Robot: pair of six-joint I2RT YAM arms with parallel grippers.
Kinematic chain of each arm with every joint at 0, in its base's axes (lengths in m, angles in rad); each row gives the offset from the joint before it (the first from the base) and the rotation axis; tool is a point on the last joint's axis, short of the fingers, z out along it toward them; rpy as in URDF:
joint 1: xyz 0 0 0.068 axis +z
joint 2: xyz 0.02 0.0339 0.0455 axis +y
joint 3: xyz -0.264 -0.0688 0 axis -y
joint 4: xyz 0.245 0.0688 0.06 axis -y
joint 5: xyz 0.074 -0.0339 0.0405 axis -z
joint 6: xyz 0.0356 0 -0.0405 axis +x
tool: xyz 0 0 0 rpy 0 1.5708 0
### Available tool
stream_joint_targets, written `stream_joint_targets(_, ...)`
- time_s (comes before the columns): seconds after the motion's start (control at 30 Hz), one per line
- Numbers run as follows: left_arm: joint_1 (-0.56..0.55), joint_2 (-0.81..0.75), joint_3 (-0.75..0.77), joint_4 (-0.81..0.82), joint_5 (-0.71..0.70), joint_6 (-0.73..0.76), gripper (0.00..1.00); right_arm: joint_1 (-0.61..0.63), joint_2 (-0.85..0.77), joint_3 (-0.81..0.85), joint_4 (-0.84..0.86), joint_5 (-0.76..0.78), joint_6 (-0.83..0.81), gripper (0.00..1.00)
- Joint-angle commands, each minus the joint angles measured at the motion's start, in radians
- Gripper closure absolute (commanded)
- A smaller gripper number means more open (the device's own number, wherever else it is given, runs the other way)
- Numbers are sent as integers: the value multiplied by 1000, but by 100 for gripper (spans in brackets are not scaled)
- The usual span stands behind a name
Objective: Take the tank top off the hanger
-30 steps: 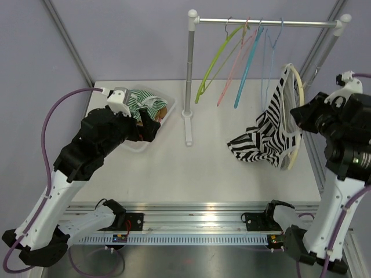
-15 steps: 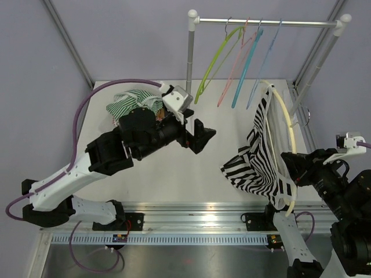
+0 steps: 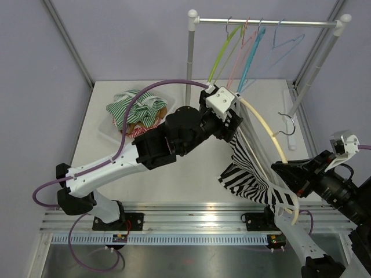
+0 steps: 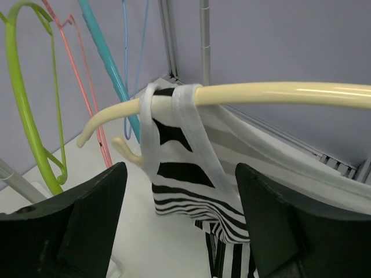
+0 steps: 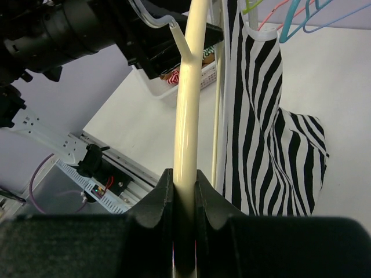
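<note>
Clamping: right hand [image 5: 184,191] on cream hanger [image 5: 188,116] | left hand [image 4: 179,174] — fingers apart, flanking tank top [image 4: 188,124] strap

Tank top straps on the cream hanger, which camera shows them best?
The left wrist view: one white-edged strap loops over the cream hanger, seen close up. The top external view mostly hides it behind the left arm, showing striped fabric. The right wrist view shows hanger and stripes, not the loop.

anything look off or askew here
The cream hanger is off the rail, tilted in the right gripper, and the striped tank top dangles from both ends by its straps.
</note>
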Motion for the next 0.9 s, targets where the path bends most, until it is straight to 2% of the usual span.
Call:
stream_joint_targets(0.0,-2,-1,50,113,-71,36,31,27,27,50,65,-50,-1,100)
stream_joint_targets(0.1,-2,7,41,130,-109,50,48,42,33,51,65,-53,-7,100)
stream_joint_targets(0.13,-2,19,47,124,-137,52,69,45,35,51,64,-41,-8,100)
stream_joint_targets(0.2,-2,22,61,103,-159,50,78,51,38,43,58,14,-18,100)
stream_joint_targets(0.23,-2,16,58,101,-177,49,87,54,39,38,58,30,-21,100)
stream_joint_targets(0.4,0,-57,-26,103,-290,24,100,55,72,-29,79,-1,-42,100)
stream_joint_targets(0.47,23,-90,-51,83,-381,1,100,55,85,-58,94,-68,-53,100)
stream_joint_targets(0.53,61,-131,-54,-13,-436,-92,100,55,104,-75,97,-132,-79,100)
stream_joint_targets(0.6,147,-181,-60,-116,-452,-190,100,55,112,-95,105,-200,-94,100)
stream_joint_targets(0.77,334,-294,-163,-175,-360,-253,100,55,125,-133,139,-310,-85,100)
stream_joint_targets(0.87,383,-326,-204,-177,-245,-232,100,55,147,-155,189,-338,-48,100)
